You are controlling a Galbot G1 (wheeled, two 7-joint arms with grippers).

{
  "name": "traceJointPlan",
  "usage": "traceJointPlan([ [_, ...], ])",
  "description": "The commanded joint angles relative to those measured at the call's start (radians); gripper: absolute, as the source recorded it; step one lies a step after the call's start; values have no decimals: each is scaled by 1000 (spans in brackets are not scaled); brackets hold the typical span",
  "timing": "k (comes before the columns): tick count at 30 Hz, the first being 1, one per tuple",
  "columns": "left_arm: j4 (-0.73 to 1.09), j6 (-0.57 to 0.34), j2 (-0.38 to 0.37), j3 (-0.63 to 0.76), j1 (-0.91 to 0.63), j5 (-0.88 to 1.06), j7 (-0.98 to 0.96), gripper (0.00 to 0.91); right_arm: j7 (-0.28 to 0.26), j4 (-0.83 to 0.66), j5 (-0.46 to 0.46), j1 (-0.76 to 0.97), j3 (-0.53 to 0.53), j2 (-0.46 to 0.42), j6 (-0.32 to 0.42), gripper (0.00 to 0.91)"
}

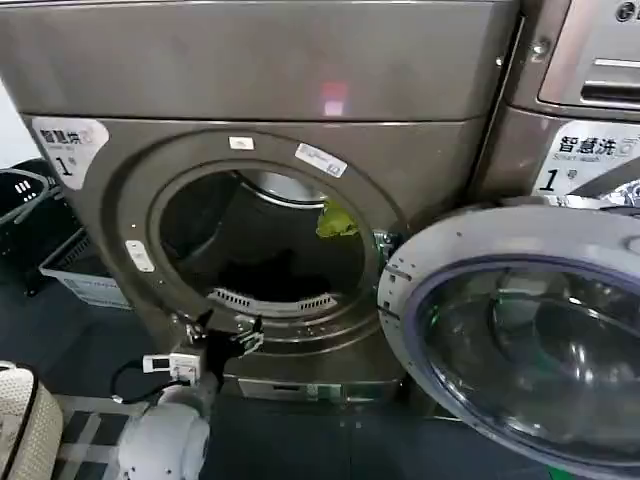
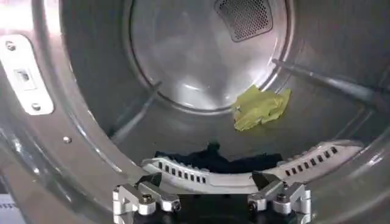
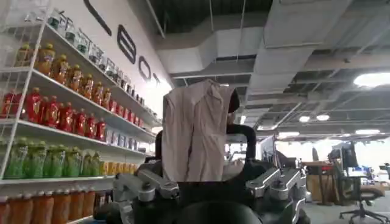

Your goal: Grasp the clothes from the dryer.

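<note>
- Nearest us in the head view, our left arm's white housing is sitting low, with the left gripper [image 1: 218, 335] hovering at the dryer [image 1: 120, 80] porthole's lower lip, left of centre.
- Left gripper [image 2: 211, 201] fingers are standing spread wide apart, pinching nothing, pointing into the drum.
- We are seeing the yellow-green cloth [image 2: 261, 108] lying on the drum wall toward the right and far side, near the round rear panel; in the head view it [image 1: 335, 220] is showing at the porthole's right edge.
- Dark fabric [image 2: 210, 159] is lying at the drum bottom, just past the slotted lint grille [image 2: 183, 173], near the gripper but apart from it.
- Glass door [image 1: 520, 330] is hanging swung open on the right.
- Our right gripper [image 3: 213, 189] is pointing away from the dryer toward a store shelf of bottles [image 3: 49, 109]; its fingers are standing spread, and a beige cloth [image 3: 195, 131] is rising between them; we cannot tell whether it is touching them.
</note>
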Motion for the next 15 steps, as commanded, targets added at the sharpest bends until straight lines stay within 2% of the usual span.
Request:
traceJointPlan([
  [1, 1, 49, -1, 2, 0, 1, 1, 907, 0, -4, -1, -1, 2, -1, 1, 907],
  [15, 4, 49, -1, 1, 0, 10, 1, 907, 11, -10, -2, -2, 3, 3, 2, 907],
])
